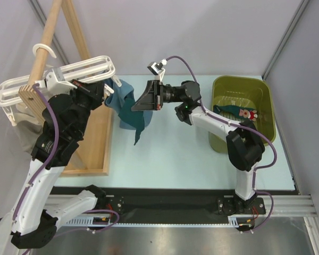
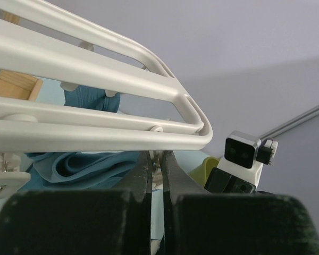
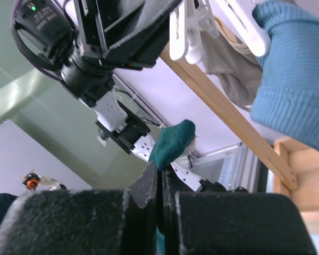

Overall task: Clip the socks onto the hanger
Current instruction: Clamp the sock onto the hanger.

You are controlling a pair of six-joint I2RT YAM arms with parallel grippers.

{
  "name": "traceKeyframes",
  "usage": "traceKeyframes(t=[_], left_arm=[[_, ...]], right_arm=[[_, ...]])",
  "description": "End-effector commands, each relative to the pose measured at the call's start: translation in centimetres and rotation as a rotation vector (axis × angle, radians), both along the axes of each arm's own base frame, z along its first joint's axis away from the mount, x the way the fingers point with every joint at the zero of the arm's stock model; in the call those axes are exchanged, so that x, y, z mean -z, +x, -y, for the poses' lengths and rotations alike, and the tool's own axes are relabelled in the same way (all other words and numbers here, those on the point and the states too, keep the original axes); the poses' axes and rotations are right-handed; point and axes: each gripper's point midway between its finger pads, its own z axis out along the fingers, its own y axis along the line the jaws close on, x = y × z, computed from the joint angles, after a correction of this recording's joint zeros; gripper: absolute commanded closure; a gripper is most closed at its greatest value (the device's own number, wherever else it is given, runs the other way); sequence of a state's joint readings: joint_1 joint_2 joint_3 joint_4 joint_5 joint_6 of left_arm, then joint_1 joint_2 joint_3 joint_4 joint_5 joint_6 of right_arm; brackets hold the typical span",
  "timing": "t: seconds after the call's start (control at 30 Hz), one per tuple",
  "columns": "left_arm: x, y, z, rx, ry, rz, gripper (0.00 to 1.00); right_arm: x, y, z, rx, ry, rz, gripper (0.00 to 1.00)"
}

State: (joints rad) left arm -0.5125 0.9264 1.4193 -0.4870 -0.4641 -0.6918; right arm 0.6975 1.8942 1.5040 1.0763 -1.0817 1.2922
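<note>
My right end effector point(image 3: 160, 180) pinches the dark teal fabric sock point(image 3: 173, 141) thinly, so it may slip before the white plastic hanger point(image 1: 85, 69); my left end effector point(image 2: 157, 167) is closed.

- White plastic bar-frame hanger point(image 2: 95, 87) spans the upper left.
- Steel-blue soft fabric sock point(image 2: 80, 167) bunches beneath it.
- Black left gripper point(image 2: 158, 159), fingers pressed together, just under the hanger's rounded corner.

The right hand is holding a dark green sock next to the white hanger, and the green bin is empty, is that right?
Not quite: the green bin isn't empty. The top view shows a sock with a red-and-white motif lying in it. The rest holds: the right hand pinches a dark green sock beside the white hanger.
</note>
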Motion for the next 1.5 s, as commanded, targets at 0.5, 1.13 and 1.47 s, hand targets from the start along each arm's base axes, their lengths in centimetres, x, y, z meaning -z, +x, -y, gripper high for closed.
traceKeyframes(t=[0.5, 1.13, 1.47], left_arm=[[1.2, -0.9, 2.6, 0.143, -0.031, -0.037, 1.0], [1.2, -1.1, 2.8, 0.155, -0.035, -0.039, 1.0], [1.4, -1.0, 2.9, 0.158, -0.036, -0.042, 1.0]], right_arm=[[-4.0, -0.3, -2.3, -0.025, 0.095, -0.003, 1.0], [-4.3, 0.7, -4.1, -0.03, 0.115, -0.044, 1.0], [-5.3, 0.6, -3.6, -0.032, 0.131, -0.031, 1.0]])
